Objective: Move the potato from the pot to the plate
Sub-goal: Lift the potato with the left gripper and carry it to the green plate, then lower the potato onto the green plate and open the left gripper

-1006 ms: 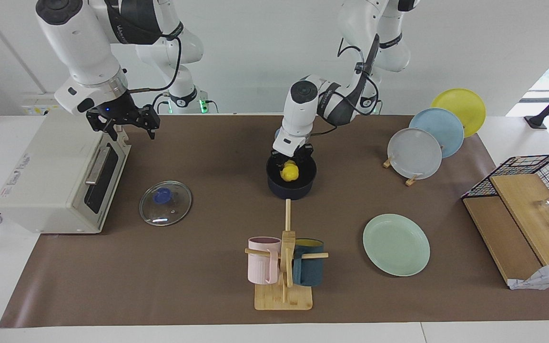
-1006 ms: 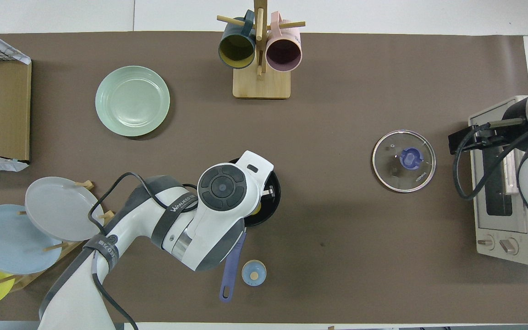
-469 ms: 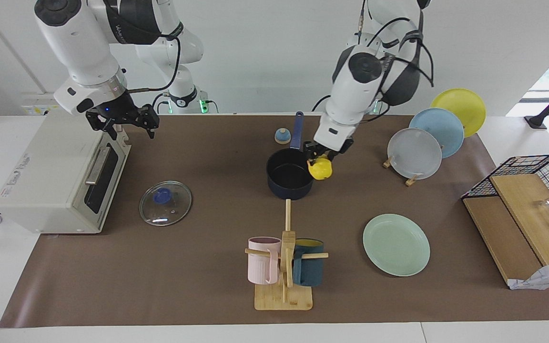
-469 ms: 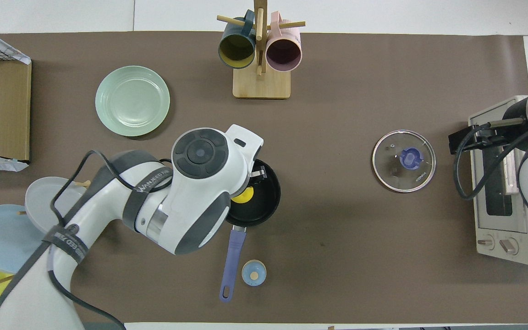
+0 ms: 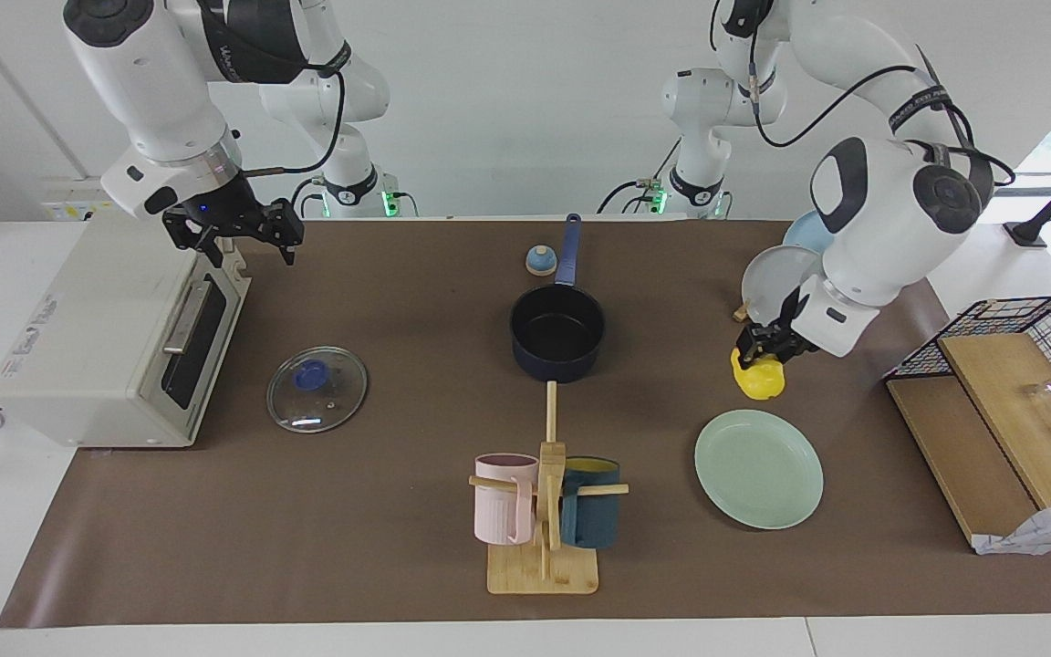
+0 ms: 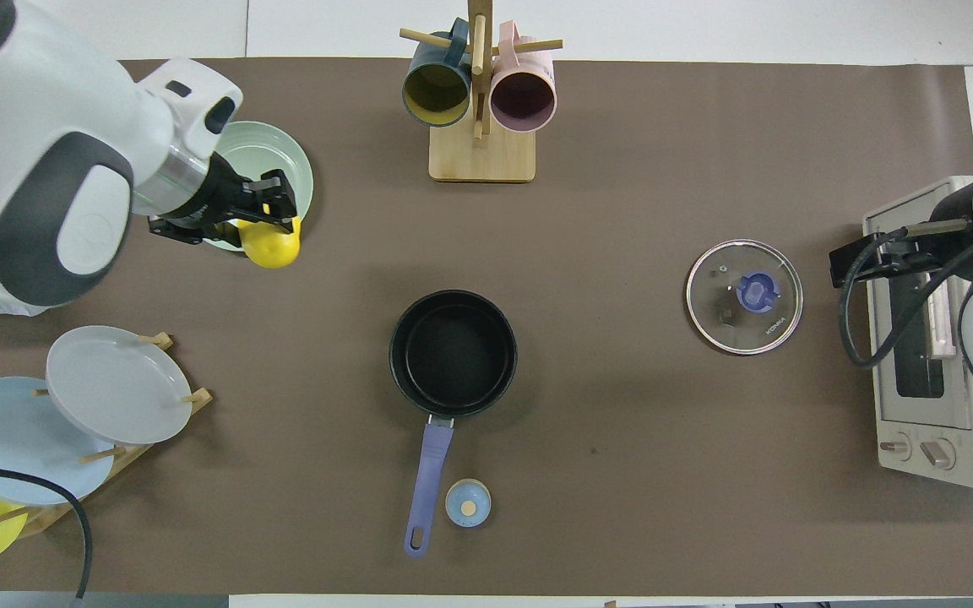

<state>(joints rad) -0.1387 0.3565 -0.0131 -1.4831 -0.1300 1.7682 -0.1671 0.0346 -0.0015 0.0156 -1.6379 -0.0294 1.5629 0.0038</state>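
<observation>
Over the brown mat, between the pot (image 5: 557, 331) and the plate (image 5: 758, 467), the potato (image 5: 760, 376) is carried in the air, pinched from above by the left gripper (image 5: 767, 351), whose jaws are clamped on its upper part. From overhead, the potato (image 6: 269, 246) is seen at the plate's (image 6: 279, 152) rim on the side toward the robots, not yet over its middle. The pot (image 6: 453, 353) is left empty, black inside, its long handle pointed toward the robots beside a small blue knob (image 6: 468, 502). The right gripper (image 5: 232, 226) is held waiting over the toaster oven (image 5: 110, 342), its fingers seemingly spread with nothing between them. The glass lid (image 5: 317, 388) lies flat on the mat, well apart from the action.

Risk is judged here: only the potato's top is gripped, and a glossy, lumpy shape may be twisted or slipped out. If it is released this early, the rim could be struck and the potato rolled onto the mat. A drop from height could also bounce it off the shallow plate.
</observation>
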